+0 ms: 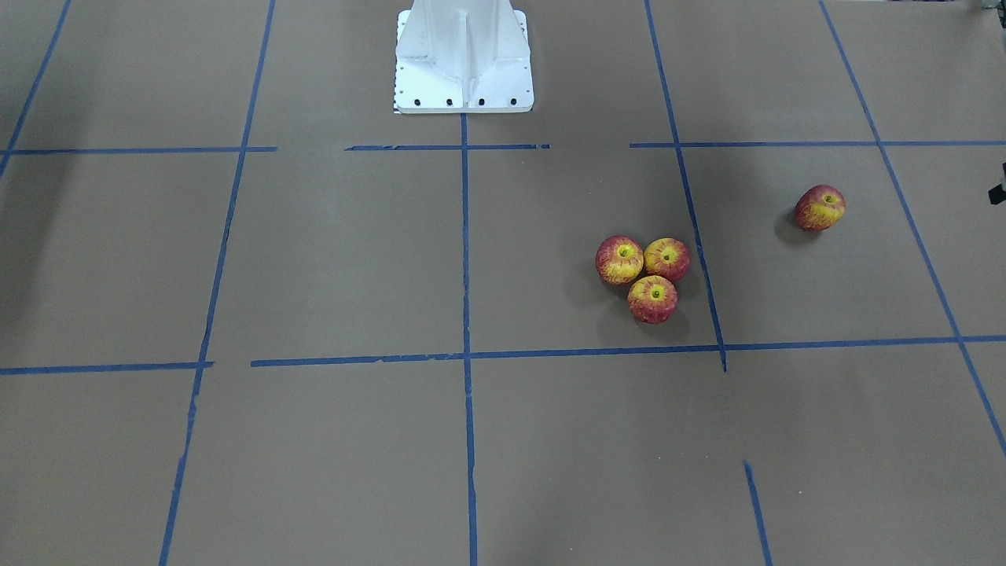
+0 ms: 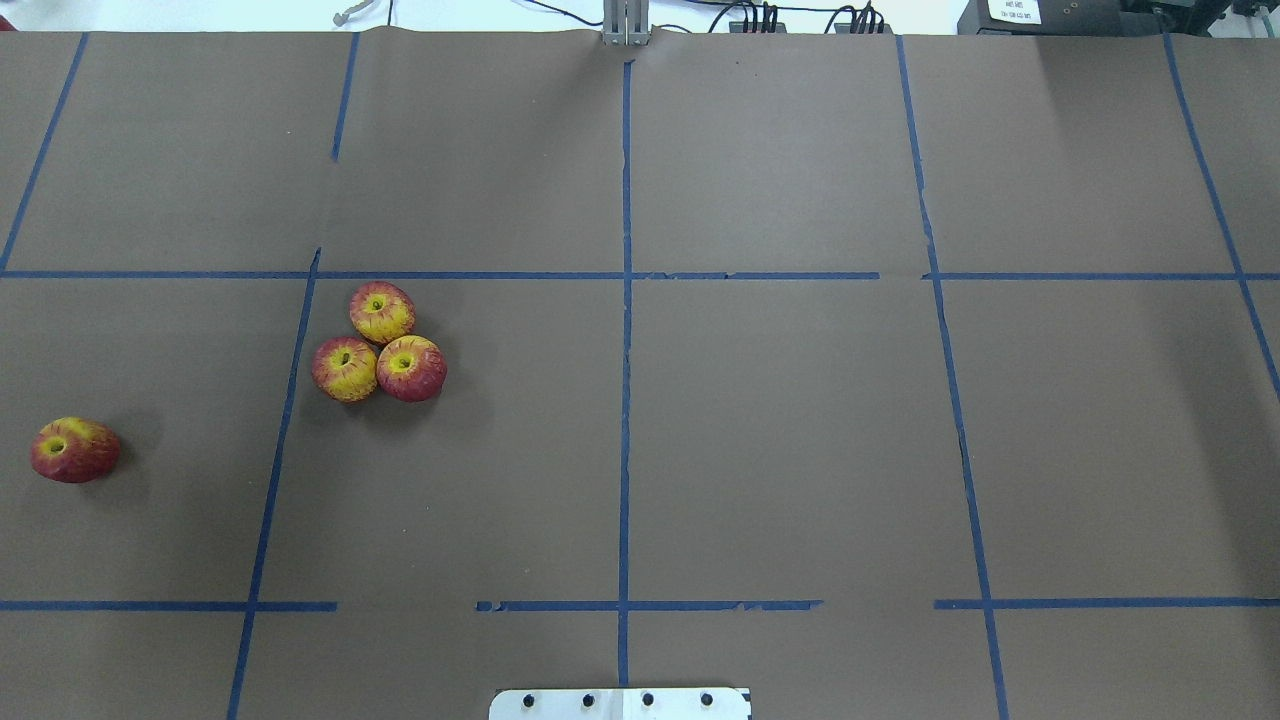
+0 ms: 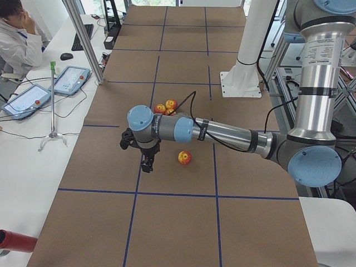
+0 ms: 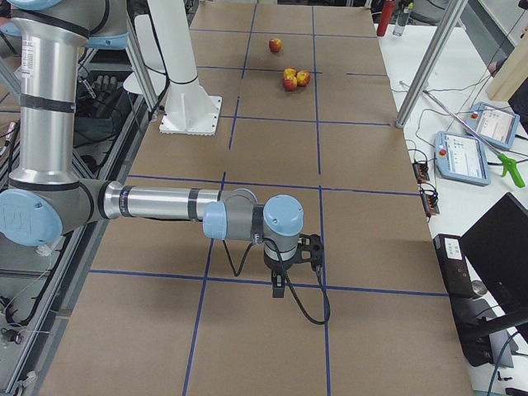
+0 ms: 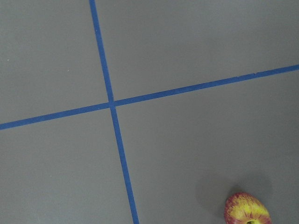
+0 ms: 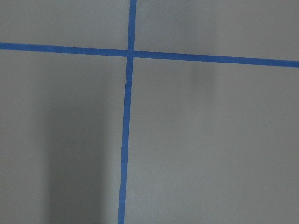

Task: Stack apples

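Three apples [image 1: 651, 299] sit touching in a cluster on the brown table, stems up; the cluster also shows in the overhead view [image 2: 381, 312]. A fourth apple [image 1: 819, 207] lies apart on its side, also in the overhead view [image 2: 74, 450] and at the bottom edge of the left wrist view [image 5: 247, 210]. My left gripper [image 3: 146, 161] hangs above the table a little beside this lone apple [image 3: 184, 158]; I cannot tell if it is open. My right gripper [image 4: 280, 285] hangs far from the apples; I cannot tell its state.
The white robot base [image 1: 464, 59] stands at the table's robot side. Blue tape lines [image 2: 625, 400] grid the brown paper. Operator desks with tablets [image 3: 69, 80] and a metal post [image 3: 83, 39] run along the far side.
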Motion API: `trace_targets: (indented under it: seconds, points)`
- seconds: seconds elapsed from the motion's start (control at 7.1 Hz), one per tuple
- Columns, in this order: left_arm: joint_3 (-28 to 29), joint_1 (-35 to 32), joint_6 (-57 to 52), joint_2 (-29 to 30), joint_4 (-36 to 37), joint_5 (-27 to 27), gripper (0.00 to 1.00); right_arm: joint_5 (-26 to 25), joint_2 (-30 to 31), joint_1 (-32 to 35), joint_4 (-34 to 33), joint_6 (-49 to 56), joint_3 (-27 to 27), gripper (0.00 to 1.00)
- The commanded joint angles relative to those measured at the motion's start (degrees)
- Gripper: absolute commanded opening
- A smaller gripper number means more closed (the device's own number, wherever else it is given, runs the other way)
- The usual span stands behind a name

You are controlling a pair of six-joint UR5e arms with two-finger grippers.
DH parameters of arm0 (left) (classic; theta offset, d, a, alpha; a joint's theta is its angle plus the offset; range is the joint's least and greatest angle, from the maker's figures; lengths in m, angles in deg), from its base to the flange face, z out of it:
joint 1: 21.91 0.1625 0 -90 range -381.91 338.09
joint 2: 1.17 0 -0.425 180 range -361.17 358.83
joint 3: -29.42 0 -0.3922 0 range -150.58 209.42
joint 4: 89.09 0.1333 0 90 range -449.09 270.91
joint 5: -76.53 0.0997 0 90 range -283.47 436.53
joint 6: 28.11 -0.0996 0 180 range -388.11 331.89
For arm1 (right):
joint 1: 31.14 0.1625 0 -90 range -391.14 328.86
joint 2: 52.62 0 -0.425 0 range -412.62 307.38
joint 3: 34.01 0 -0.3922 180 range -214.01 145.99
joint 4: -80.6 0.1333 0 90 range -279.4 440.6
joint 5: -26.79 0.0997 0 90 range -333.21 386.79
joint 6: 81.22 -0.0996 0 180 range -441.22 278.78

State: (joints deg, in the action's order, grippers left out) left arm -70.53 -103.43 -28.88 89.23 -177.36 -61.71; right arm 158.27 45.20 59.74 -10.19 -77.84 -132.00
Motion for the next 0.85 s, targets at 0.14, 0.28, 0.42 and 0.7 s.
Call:
trace_targets:
  seconds: [0.14, 0.28, 0.42, 0.7]
  points:
    - [-0.2, 16.3, 33.2, -7.8, -28.7, 3.5, 1.00, 0.0, 0.0, 0.0, 0.0, 0.0, 0.0, 1.00]
    - [-0.5, 21.3, 42.6, -8.7, -34.4, 6.2, 1.00, 0.0, 0.0, 0.0, 0.0, 0.0, 0.0, 1.00]
    - [-0.3, 23.1, 44.2, -10.5, -36.5, 6.9, 1.00, 0.0, 0.0, 0.0, 0.0, 0.0, 0.0, 1.00]
    - [0.3, 26.1, 45.2, -11.4, -36.8, 10.1, 1.00, 0.0, 0.0, 0.0, 0.0, 0.0, 0.0, 1.00]
